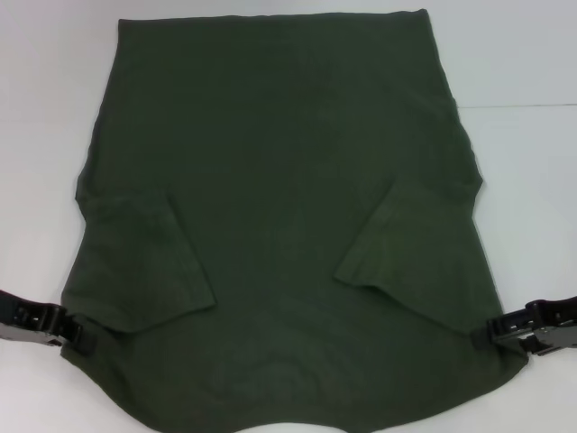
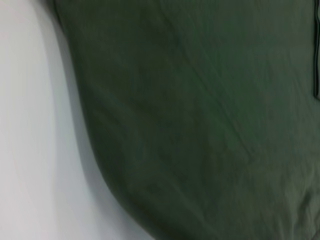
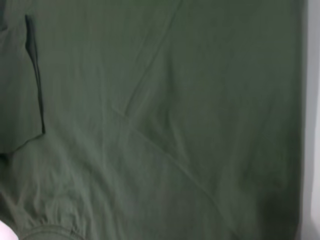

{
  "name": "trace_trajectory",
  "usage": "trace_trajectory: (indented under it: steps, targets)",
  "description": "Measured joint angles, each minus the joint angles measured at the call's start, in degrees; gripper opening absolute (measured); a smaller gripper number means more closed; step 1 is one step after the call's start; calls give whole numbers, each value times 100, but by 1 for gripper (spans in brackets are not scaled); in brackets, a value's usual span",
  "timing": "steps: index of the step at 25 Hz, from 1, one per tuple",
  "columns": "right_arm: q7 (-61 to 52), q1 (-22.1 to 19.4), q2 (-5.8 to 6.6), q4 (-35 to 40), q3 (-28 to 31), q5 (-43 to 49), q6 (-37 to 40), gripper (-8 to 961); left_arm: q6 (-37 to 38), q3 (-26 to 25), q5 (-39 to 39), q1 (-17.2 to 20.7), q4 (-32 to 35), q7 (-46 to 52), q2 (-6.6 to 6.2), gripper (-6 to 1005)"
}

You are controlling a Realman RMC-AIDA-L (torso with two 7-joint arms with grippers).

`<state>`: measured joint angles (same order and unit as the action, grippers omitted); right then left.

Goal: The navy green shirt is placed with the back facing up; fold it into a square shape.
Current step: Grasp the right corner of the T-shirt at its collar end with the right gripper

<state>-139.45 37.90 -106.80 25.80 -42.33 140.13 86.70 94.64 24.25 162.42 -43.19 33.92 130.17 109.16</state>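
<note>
No writing, brand mark or label can be read anywhere on the navy green shirt (image 1: 279, 225); the side facing up is plain dark olive knit in the head view and in both wrist views.

The shirt lies spread across the middle of the white tabletop (image 1: 523, 180), reaching from near its far edge down to its near edge, with bare tabletop showing along the left and right sides. Both short sleeves are folded inward onto the body: the left sleeve (image 1: 149, 266) lies as a flap over the left half, the right sleeve (image 1: 392, 248) as a flap over the right half, their cuffs pointing toward the shirt's centre. The far edge of the shirt is a straight line; the near edge curves and runs out of view at the bottom.

The left end effector (image 1: 77, 332) is at the near left corner of the shirt, low over the tabletop, its black fingers closed on the cloth at the shirt's left edge, where the fabric puckers slightly. The right end effector (image 1: 482, 336) is at the near right corner, its fingers likewise clamped on the shirt's right edge. The two sit about level with each other, on opposite sides of the garment.

The left wrist view shows the shirt's curved edge against the white tabletop; the right wrist view shows creased fabric and a sleeve hem (image 3: 35, 75).
</note>
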Motion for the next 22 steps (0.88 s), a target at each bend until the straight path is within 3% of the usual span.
trace_trajectory:
  steps: [16,22]
  targets:
    - [28,49,-72,3,-20,33,-112,787,-25,0,0,-41,0,4,-9,40]
    - [31,59,-50,20,-50,34,-158,583,-26,0,0,-60,0,16,-6,40]
